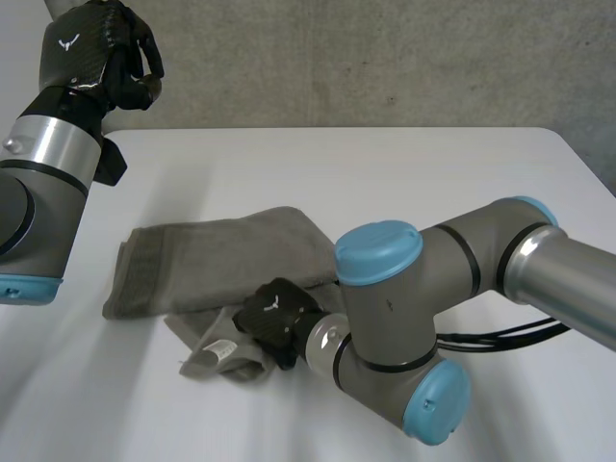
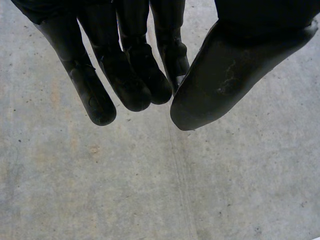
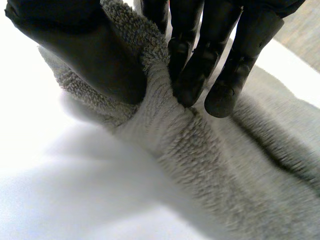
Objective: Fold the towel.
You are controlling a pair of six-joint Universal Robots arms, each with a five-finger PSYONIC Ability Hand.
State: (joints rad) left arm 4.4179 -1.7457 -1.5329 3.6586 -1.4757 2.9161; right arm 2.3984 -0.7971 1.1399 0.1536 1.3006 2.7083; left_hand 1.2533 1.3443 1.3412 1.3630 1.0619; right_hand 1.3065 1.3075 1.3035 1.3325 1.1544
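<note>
1 grey towel point(image 1: 221, 255) pinched by right hand point(image 1: 274, 313); left hand point(image 1: 96, 53) relaxed, empty.

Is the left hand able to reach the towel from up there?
Probably yes: nothing lies between the left hand and the towel; the right hand pinches its near corner.

Grey terry towel point(image 1: 221, 255) sits roughly mid-bench point(image 1: 404, 173), loosely folded over itself and not neat at all. The top layer is a longish slab with a flat woven band point(image 1: 144, 274) down its left end. A rumpled flap pokes out from under it on the near side, small white label point(image 1: 219, 351) showing. That flap's edge is bunched up, pinched in the right hand point(image 1: 274, 313).
</note>
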